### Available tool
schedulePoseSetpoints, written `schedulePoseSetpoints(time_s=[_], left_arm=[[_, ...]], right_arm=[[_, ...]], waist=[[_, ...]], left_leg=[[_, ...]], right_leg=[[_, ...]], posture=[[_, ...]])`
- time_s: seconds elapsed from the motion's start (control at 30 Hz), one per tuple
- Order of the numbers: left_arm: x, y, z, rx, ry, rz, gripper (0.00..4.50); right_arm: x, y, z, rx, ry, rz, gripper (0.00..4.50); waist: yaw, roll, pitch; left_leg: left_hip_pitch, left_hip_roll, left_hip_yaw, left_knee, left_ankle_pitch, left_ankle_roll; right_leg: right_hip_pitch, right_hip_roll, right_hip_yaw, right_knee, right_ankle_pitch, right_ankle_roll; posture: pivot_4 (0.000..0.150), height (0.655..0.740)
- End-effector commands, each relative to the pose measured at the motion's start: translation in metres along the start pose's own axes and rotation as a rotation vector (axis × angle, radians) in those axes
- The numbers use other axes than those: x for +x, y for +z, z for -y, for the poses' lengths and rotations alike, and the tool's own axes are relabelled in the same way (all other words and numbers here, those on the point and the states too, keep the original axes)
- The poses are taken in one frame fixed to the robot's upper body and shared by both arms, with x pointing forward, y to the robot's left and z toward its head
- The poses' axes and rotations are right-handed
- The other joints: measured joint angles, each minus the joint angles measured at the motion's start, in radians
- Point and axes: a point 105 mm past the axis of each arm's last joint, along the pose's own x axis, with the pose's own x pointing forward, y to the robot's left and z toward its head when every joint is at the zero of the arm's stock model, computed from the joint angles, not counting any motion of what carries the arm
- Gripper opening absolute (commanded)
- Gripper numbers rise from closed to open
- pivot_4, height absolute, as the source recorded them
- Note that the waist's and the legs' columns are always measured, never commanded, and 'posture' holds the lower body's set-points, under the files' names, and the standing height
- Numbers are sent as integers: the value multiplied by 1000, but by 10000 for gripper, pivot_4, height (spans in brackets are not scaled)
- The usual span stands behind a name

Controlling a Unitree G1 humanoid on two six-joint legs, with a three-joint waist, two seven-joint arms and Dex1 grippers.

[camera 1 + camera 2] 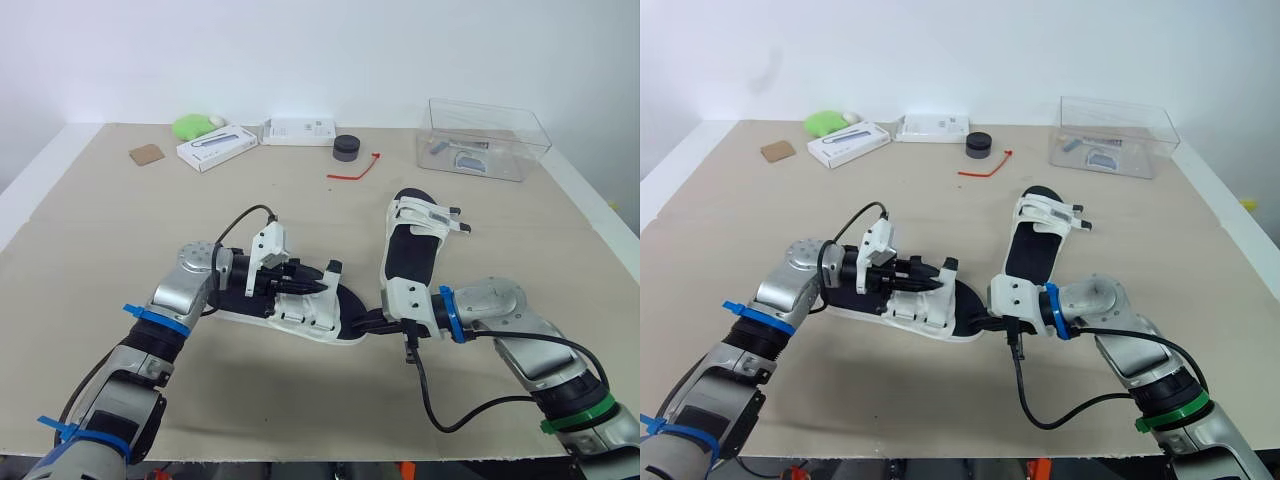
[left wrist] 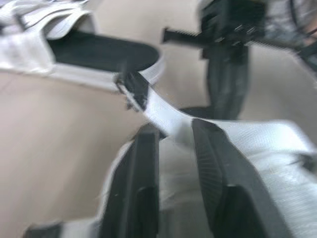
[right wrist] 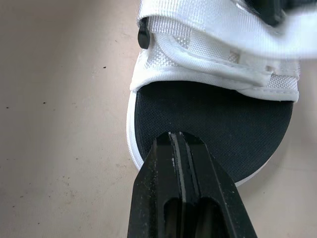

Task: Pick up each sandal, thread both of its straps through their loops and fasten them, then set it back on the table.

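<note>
Two white sandals with black footbeds lie on the table. The near sandal (image 1: 300, 312) lies crosswise in front of me; the far sandal (image 1: 415, 245) points away, its straps (image 1: 432, 215) loose. My left gripper (image 1: 315, 283) reaches over the near sandal's straps and is slightly open at a white strap (image 2: 166, 116) that ends in a black loop (image 2: 133, 89). My right gripper (image 3: 178, 144) is shut with nothing between its fingers, its tips resting on the toe end of the near sandal's footbed (image 3: 218, 119).
Along the table's far side stand a clear plastic box (image 1: 487, 138), a black round cap (image 1: 346, 148), a red tie (image 1: 355, 170), two white boxes (image 1: 215, 147), a green lump (image 1: 195, 125) and a brown card (image 1: 146, 154).
</note>
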Motion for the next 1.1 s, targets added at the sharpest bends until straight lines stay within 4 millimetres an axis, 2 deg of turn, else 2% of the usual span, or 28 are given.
schedulePoseSetpoints(time_s=[0.03, 0.17, 0.27, 0.4, 0.5, 0.63, 0.73, 1.0, 1.1], left_arm=[[-8, 9, -12, 54, 44, -3, 8743], [-19, 28, -29, 130, 91, 23, 8743], [-22, 50, -32, 180, 71, 62, 8743], [-17, 65, -28, 206, 35, 106, 8743], [-2, 77, -11, 175, -72, 159, 8743], [10, 74, 5, 70, -182, 164, 8743], [16, 67, 4, -62, -215, 135, 8743], [25, 35, -6, -230, -221, -56, 8743], [30, 19, -8, -209, -203, -168, 8743]], right_arm=[[-4, -13, 0, 25, -1, -62, 0], [-5, -13, 2, 25, -3, -61, 0], [-5, -13, 2, 25, -3, -63, 0], [-5, -14, 3, 25, -2, -63, 0], [-5, -13, 3, 24, -2, -62, 0], [-4, -13, 3, 24, -3, -59, 0], [-3, -13, 2, 26, -4, -58, 0], [-3, -13, 1, 32, -10, -57, 0], [-3, -13, 1, 32, -13, -58, 0]], waist=[[0, 0, 0], [0, 0, 0], [0, 0, 0], [-1, 0, 0], [0, 0, 0], [-1, 0, 0], [-1, 0, 0], [-2, 0, 0], [-2, 0, 0]], left_leg=[[0, 0, 0, 0, 0, 0], [0, 0, 0, 0, 0, 0], [-1, 0, 0, 0, 0, 0], [-2, 0, 0, 0, 0, 0], [-2, 0, 0, 0, 0, 0], [-2, 0, 0, 0, 0, 0], [-1, 0, 0, 0, 0, 0], [-2, 0, 0, 0, 0, 0], [-2, -1, 0, 0, 0, 0]], right_leg=[[0, 0, 0, 0, 0, 0], [0, 0, 0, 0, 0, 0], [-1, 0, 0, 0, 0, 0], [-1, 0, 0, 0, 0, 0], [-1, 0, 0, 0, 0, 0], [-1, 0, 0, 0, 0, 0], [-1, 0, 0, 0, 0, 0], [-1, 1, 0, 0, 0, 0], [-1, 1, 0, 0, 0, 0]], posture=[[1500, 7400], [1500, 7400], [1500, 7400], [1500, 7400], [1500, 7400], [1500, 7400], [1500, 7400], [1500, 7400], [1500, 7400]])
